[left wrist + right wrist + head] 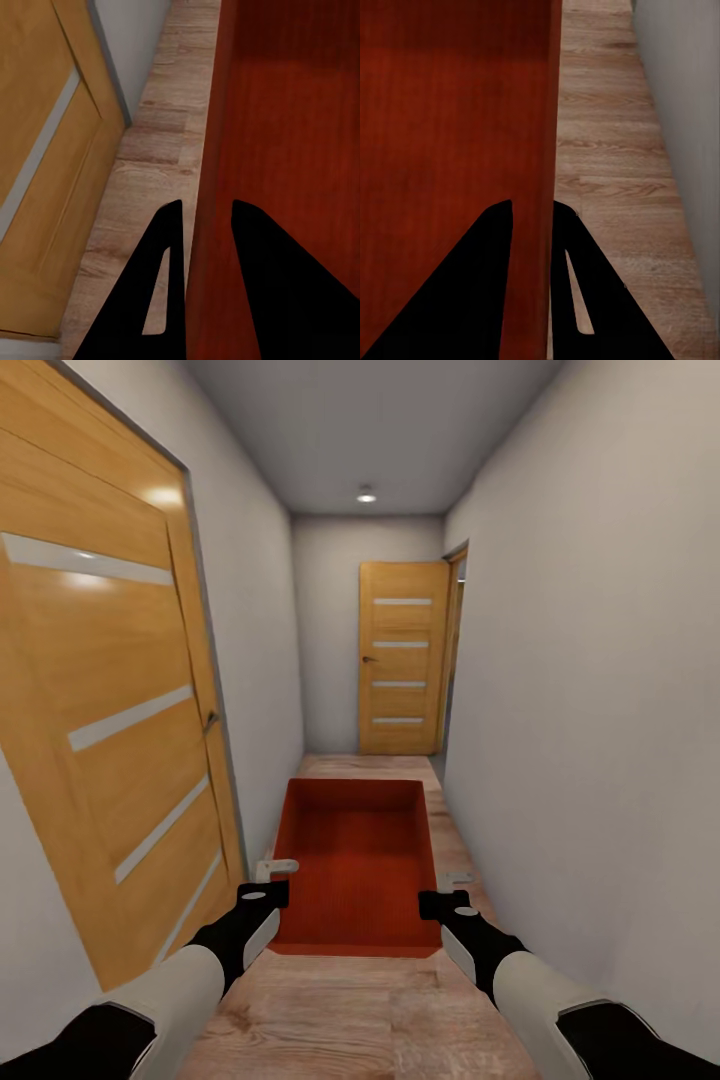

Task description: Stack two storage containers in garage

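Observation:
One orange-red open-topped storage container [360, 860] hangs level in front of me above the light wood plank floor of a narrow corridor. My left gripper [268, 882] is shut on the container's left wall; in the left wrist view its fingers [169, 247] straddle that thin wall [206, 150]. On the opposite side, my right gripper [448, 892] is shut on the right wall, and the right wrist view shows its fingers [574, 247] on either side of that wall [547, 112]. The container is empty inside. The living room and the garage are out of view.
A large orange wooden door [110, 710] stands close on my left. Another orange door [402, 658] stands at the corridor's far end, beside an opening at the right. A plain pale wall [600, 710] runs close along the right. The plank floor [370, 1020] stretches ahead.

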`<state>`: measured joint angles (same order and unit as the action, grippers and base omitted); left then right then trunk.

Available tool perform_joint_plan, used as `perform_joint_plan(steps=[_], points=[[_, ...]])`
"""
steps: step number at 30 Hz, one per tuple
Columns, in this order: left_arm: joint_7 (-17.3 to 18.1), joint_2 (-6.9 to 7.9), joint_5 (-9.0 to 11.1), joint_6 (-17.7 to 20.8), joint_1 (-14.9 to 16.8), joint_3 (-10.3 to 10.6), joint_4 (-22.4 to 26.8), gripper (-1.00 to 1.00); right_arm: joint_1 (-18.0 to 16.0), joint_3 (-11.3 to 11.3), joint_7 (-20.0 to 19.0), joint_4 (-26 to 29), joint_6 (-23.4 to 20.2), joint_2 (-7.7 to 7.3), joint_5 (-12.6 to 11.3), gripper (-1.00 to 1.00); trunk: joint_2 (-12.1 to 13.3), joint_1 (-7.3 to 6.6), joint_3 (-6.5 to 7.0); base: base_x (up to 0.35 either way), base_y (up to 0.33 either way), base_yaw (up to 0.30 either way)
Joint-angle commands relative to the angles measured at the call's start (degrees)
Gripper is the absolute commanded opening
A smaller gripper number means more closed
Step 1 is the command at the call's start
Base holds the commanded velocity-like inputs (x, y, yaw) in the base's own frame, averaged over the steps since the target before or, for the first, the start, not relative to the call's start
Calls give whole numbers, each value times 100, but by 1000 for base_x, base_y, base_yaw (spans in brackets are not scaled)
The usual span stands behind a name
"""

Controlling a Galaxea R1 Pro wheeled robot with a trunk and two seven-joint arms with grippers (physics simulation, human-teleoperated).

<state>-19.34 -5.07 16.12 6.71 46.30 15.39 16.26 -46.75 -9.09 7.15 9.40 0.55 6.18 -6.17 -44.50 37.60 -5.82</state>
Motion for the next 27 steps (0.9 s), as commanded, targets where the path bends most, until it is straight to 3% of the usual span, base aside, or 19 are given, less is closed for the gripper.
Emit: perform_joint_plan(steps=[1, 27], points=[[-62, 6, -74, -55, 8, -97, 39, -100, -1, -23, 32, -17, 2, -4, -113, -100, -8, 5, -9, 323, 0, -8], [-62, 6, -74, -55, 8, -91, 35, -100, -1, -23, 32, -17, 14, -2, -111, -100, -8, 5, -9, 323, 0, 0]])
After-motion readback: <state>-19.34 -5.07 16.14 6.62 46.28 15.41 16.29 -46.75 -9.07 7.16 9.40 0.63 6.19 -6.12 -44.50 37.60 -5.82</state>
